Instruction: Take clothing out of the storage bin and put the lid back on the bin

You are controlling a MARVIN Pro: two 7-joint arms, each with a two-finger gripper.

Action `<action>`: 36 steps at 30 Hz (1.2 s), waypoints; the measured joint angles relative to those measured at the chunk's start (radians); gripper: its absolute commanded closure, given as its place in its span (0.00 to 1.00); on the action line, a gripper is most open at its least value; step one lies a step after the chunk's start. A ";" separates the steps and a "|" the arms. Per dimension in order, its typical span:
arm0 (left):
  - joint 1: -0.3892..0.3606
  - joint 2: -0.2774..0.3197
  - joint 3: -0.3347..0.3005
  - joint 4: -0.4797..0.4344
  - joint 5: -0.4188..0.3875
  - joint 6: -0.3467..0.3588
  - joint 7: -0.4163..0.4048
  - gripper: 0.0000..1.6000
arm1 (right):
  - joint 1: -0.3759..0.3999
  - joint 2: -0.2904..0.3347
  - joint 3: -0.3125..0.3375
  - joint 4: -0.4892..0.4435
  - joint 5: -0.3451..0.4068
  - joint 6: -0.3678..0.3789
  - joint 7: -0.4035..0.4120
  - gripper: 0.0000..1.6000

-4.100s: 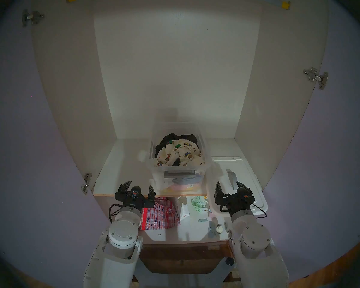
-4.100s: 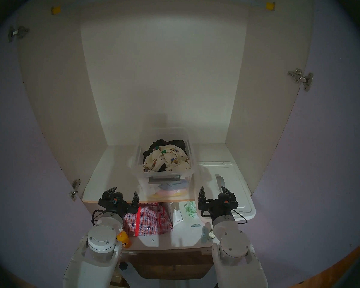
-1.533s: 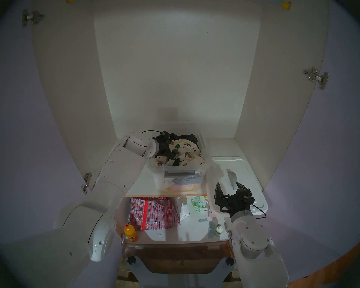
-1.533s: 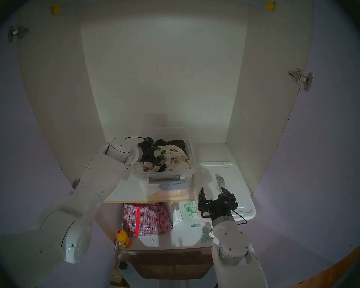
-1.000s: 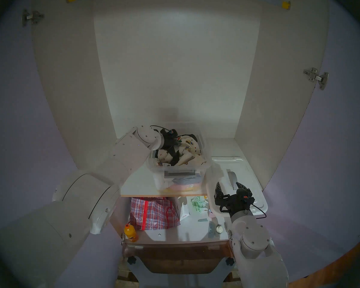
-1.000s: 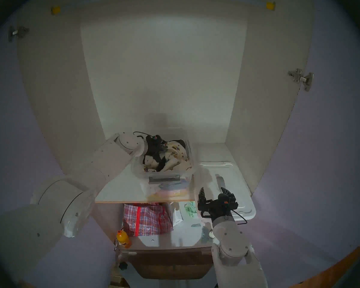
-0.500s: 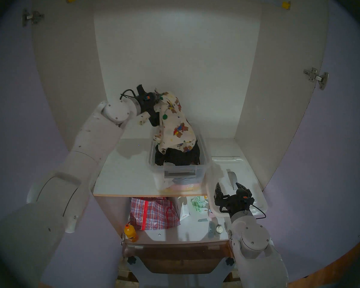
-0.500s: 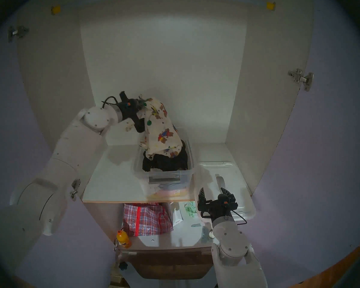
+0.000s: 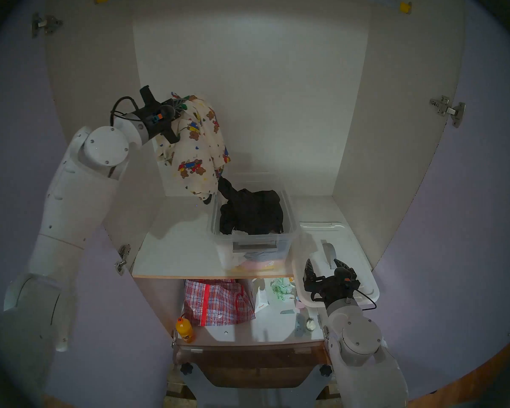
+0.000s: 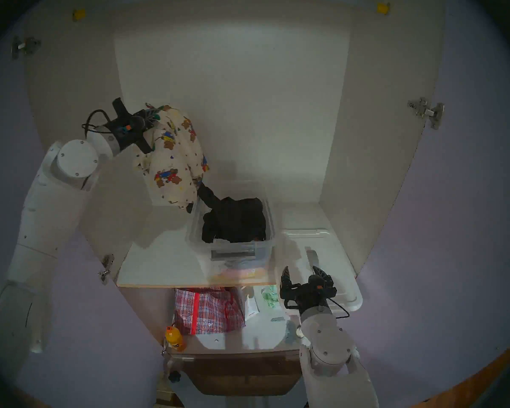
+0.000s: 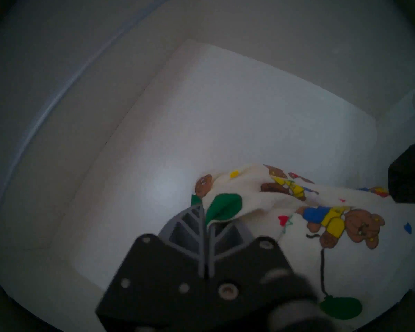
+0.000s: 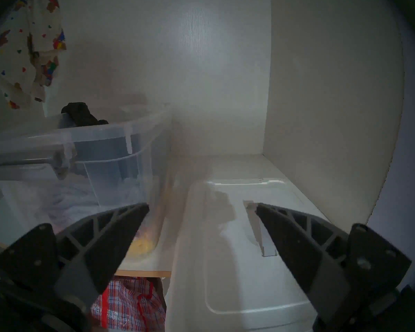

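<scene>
My left gripper (image 9: 183, 100) is shut on the cream teddy-bear clothing (image 9: 198, 151) and holds it high, up and left of the storage bin (image 9: 292, 222). The clothing hangs free, its lower edge just left of the bin's back left corner. In the left wrist view the fingers (image 11: 197, 219) pinch the fabric (image 11: 321, 216). A sleeve of the black garment (image 9: 253, 213) trails up toward the clothing's hem. The white lid (image 9: 351, 251) lies flat on the shelf right of the bin. My right gripper (image 9: 323, 261) is open over the lid's front end, near its grey handle (image 12: 261, 228).
The bin stands on a white cupboard shelf (image 9: 174, 251) between side walls and a back wall. The bin also holds folded pastel items low down. Below the shelf lie a red checked bag (image 9: 218, 301), an orange bottle (image 9: 184, 331) and small items.
My left gripper has closed on the clothing in the bin and lifted it up and to the left, clear of the bin. The black garment stays inside. The right arm has not moved.
</scene>
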 measured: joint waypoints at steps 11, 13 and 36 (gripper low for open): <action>0.185 0.107 0.057 -0.101 0.045 0.386 -0.009 1.00 | 0.000 0.000 0.000 -0.001 0.000 0.000 0.000 0.00; 0.219 0.105 0.065 -0.092 0.044 0.439 -0.011 1.00 | 0.000 0.000 0.000 -0.001 0.000 0.000 0.000 0.00; 0.567 -0.062 0.016 -0.024 -0.064 0.725 0.188 1.00 | -0.007 0.000 0.000 -0.016 0.000 0.000 0.000 0.00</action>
